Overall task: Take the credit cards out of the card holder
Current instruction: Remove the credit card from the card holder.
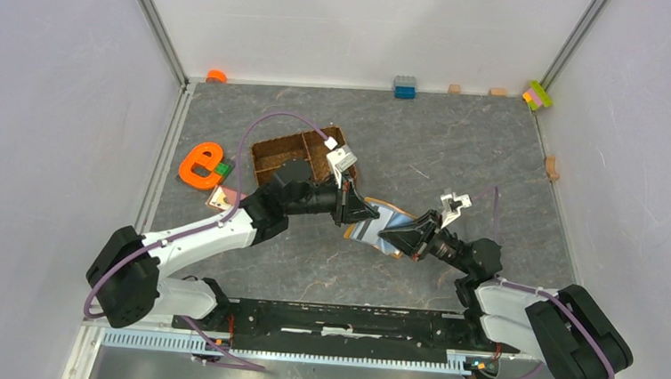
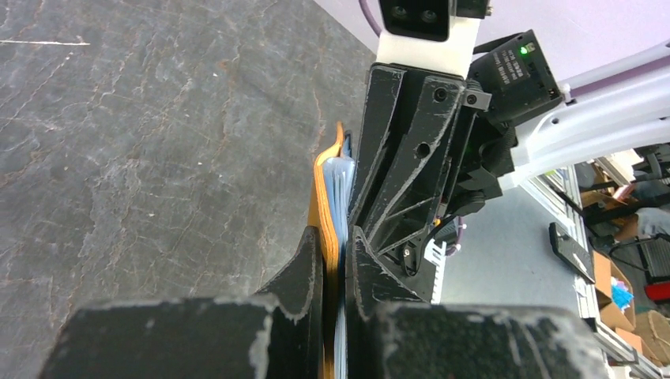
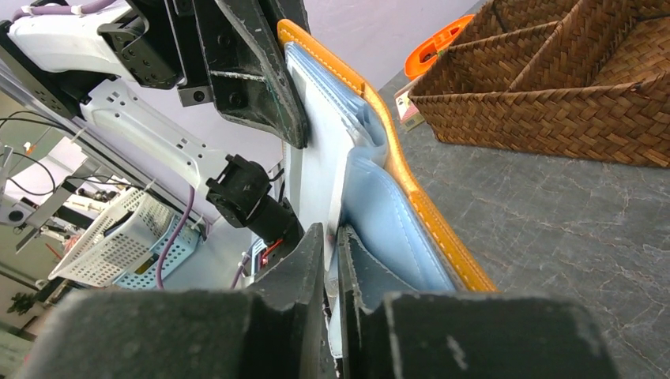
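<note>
The orange card holder (image 1: 381, 221) hangs open above the middle of the table, held between both arms. My left gripper (image 1: 362, 211) is shut on its far end; in the left wrist view the orange cover (image 2: 325, 197) and blue lining are pinched between the jaws (image 2: 336, 245). My right gripper (image 1: 393, 238) comes in from the near right. In the right wrist view its jaws (image 3: 332, 237) are shut on the lower edge of a pale credit card (image 3: 320, 150) that lies against the blue lining (image 3: 387, 229). Other cards are hidden in the slots.
A brown woven divided tray (image 1: 303, 156) stands just behind the left gripper. An orange e-shaped toy (image 1: 200, 164) and a small tan square (image 1: 220, 199) lie to the left. Toy bricks (image 1: 404, 87) sit along the back wall and the right wall (image 1: 551, 167).
</note>
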